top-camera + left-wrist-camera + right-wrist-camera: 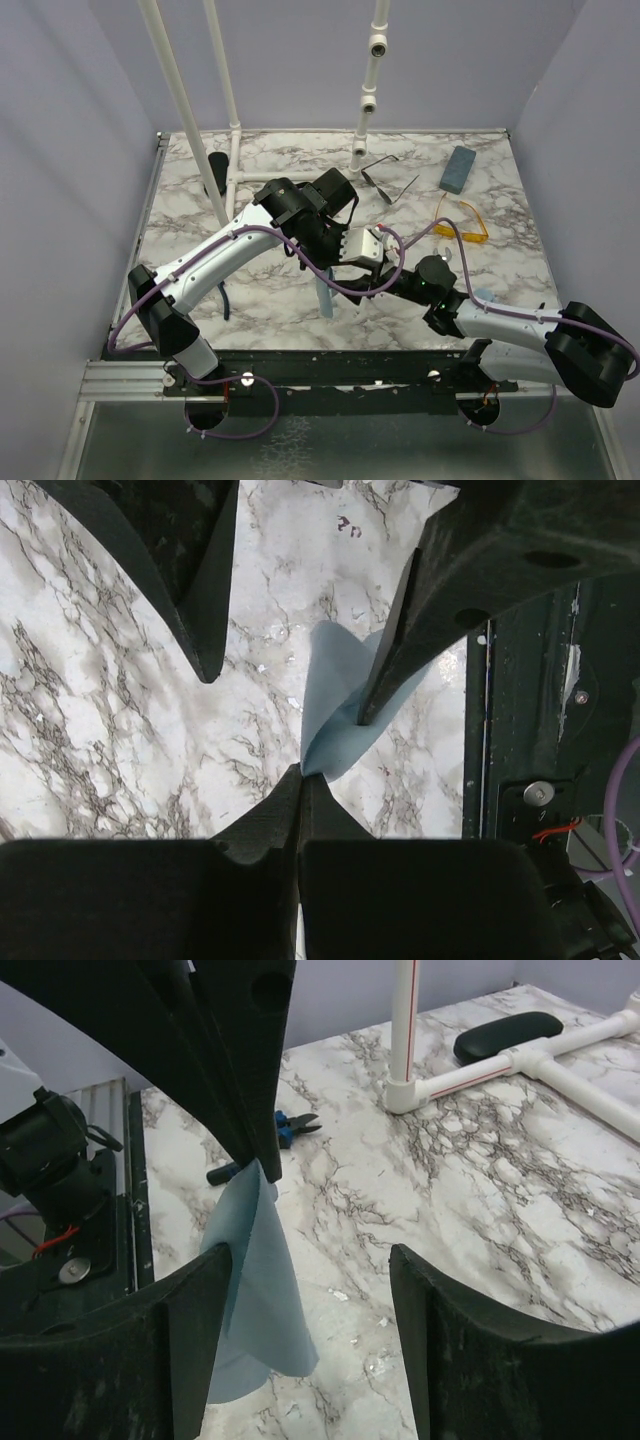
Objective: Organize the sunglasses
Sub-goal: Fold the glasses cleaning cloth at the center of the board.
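Observation:
The thin dark wire-frame sunglasses point(388, 180) lie at the back of the table. The yellow-orange plastic sunglasses point(462, 225) lie to the right, apart from both grippers. My left gripper point(322, 266) point(300, 772) is shut on the top corner of a light blue cloth point(345, 700), which hangs above the table's middle front. My right gripper point(310, 1340) is open right beside it. The cloth point(255, 1290) hangs between its fingers and against its left finger point(200, 1340). Neither gripper holds any sunglasses.
A blue-grey oblong case point(458, 168) lies at the back right. A black oval case point(216, 170) point(505, 1035) lies at the back left by the white pipe frame point(362, 110) point(470, 1065). Blue-handled pliers point(290, 1128) lie near the front left.

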Tool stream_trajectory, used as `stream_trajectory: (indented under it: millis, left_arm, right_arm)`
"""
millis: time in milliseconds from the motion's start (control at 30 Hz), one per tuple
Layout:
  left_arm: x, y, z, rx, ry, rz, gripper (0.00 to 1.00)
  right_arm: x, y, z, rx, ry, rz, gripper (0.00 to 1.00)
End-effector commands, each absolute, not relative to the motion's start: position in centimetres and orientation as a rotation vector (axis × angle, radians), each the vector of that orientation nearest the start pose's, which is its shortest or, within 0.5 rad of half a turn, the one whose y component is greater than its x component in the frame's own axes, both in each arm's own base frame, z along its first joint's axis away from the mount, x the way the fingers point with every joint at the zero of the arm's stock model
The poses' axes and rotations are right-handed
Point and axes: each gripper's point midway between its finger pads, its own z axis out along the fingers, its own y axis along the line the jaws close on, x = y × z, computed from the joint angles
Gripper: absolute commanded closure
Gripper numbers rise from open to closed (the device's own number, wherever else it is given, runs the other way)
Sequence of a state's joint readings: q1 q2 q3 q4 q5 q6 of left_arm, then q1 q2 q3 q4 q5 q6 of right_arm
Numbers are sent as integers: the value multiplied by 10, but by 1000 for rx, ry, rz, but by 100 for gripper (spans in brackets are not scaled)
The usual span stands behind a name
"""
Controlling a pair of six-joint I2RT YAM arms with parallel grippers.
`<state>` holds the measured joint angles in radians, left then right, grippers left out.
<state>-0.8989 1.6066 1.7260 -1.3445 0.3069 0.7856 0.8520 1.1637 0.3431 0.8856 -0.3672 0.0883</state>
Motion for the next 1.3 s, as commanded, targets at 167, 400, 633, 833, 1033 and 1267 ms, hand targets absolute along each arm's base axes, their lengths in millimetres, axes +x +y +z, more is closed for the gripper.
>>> stream_trajectory:
  millis: [167, 400, 633, 833, 1033, 1267]
  left_arm:
    - [175, -270, 226, -2632, -2166, 601, 100]
    - [171, -269, 228, -2640, -2144, 630, 100]
    - [172, -270, 230, -2649, -2145, 622, 100]
    - [172, -270, 230, -2648, -2143, 622, 100]
    - [171, -268, 229, -2647, -2137, 620, 100]
    - [171, -269, 230, -2652, -2135, 624, 100]
  right_arm:
    - [219, 311, 193, -730, 1407, 900, 41]
    - [223, 308, 186, -717, 1423, 870, 44]
    - [224, 313, 175, -754, 1437, 867, 45]
    - [221, 321, 166, -789, 1437, 900, 45]
    - [221, 321, 167, -776, 1420, 910, 52]
    - [215, 328, 160, -817, 1414, 947, 60]
